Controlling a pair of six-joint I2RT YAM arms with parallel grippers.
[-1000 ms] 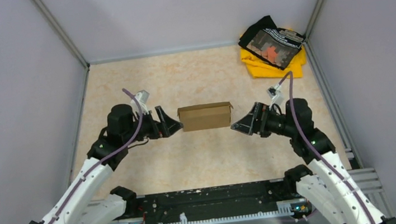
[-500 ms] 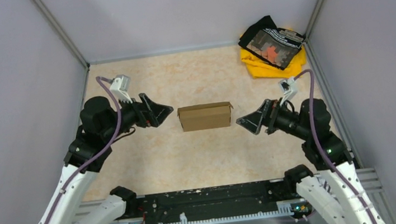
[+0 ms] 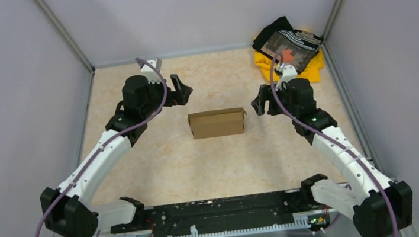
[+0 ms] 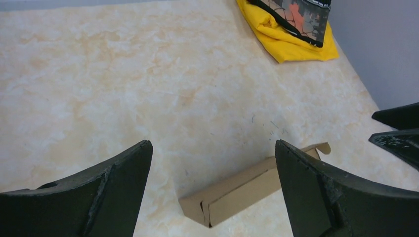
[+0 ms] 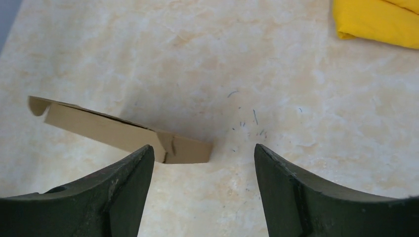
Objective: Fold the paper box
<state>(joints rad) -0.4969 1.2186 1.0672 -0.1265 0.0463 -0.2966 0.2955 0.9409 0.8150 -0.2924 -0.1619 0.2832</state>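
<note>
Two pincers are seen, one on each arm: the left pincer [image 3: 185, 91] and the right pincer [image 3: 258, 104]. Both are held with jaws apart and nothing is gripped. One paper box [image 3: 217, 123] of plain brown cardboard is laid on the counter [image 3: 212, 166] between them, touched by neither. One cloth pile [image 3: 289, 53], black over yellow, is set in the far right corner.
</note>
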